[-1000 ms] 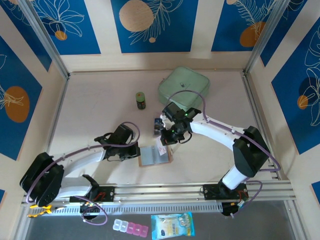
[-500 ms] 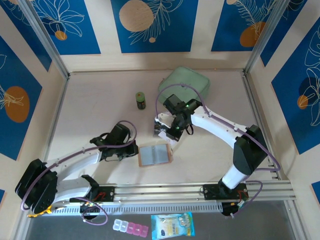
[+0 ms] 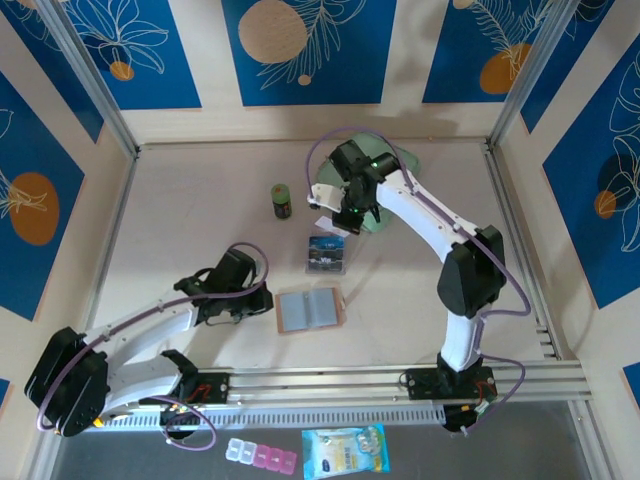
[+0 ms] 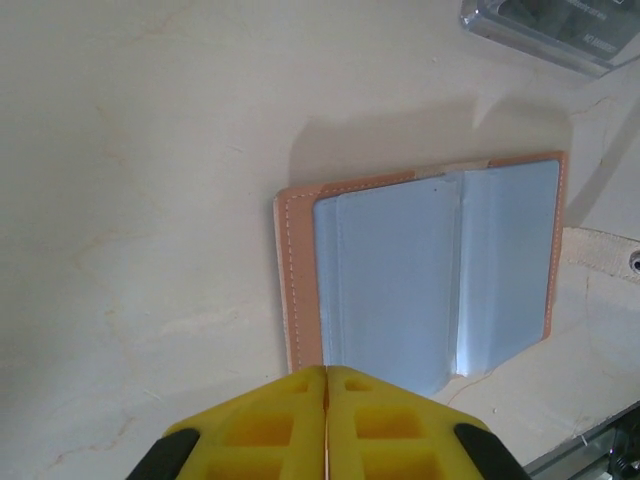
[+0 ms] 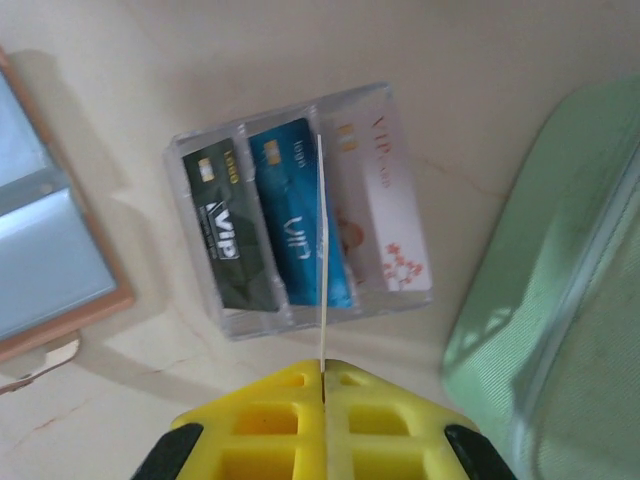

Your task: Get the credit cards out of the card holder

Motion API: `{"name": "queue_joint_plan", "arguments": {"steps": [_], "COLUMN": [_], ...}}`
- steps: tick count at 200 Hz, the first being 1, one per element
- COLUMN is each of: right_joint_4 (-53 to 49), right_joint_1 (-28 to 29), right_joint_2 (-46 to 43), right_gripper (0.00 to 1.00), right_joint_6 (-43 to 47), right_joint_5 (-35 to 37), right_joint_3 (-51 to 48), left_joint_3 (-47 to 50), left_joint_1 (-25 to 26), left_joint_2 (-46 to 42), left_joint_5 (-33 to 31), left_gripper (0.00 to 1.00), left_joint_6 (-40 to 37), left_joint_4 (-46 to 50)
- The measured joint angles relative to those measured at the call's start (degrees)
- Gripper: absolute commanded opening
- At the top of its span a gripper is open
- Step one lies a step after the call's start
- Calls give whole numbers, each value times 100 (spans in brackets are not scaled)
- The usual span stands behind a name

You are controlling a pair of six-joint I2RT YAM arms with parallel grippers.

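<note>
a card (image 5: 322, 250) is being gripped by the right gripper (image 5: 323, 372) over the clear box (image 5: 232, 322) of three cards (image 5: 295, 215); the card holder (image 4: 420, 270), at its six o'clock, is lying open, likely emptied; left gripper (image 4: 326, 375) closed, empty.

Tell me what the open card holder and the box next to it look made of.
Card holder: matte tan leather or imitation, stitched along its border; pockets look like thin grey-blue plastic, faintly shiny. Box: rigid clear plastic, glossy; the cards show through its walls.

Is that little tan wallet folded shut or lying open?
Open: the card holder lies spread flat on the table, both grey inner pockets facing up.
</note>
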State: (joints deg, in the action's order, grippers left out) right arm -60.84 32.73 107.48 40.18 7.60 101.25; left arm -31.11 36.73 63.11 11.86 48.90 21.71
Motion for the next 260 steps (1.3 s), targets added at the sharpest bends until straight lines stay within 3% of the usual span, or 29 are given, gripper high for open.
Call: {"name": "queue_joint_plan", "arguments": {"steps": [97, 157, 212, 241, 260], "right_joint_4": [-409, -479, -413, -197, 15], "right_joint_1": [-175, -186, -238, -289, -330], "right_joint_2": [1207, 1384, 1390, 1274, 970], "right_gripper": [1, 17, 20, 26, 33], "right_joint_6": [549, 619, 584, 391, 173], "right_joint_5": [85, 81, 101, 101, 90], "right_joint_3": [1117, 1156, 1156, 994, 584], "left_joint_3": [87, 109, 114, 114, 107], "left_joint_1": [-105, -111, -144, -227, -328], "left_joint_2": [-232, -232, -232, -229, -221], "left_joint_5": [-59, -57, -59, -92, -149], "left_gripper": [9, 9, 10, 24, 46], "left_joint_6": [4, 7, 2, -98, -221], "left_joint_4": [48, 66, 68, 127, 190]}}
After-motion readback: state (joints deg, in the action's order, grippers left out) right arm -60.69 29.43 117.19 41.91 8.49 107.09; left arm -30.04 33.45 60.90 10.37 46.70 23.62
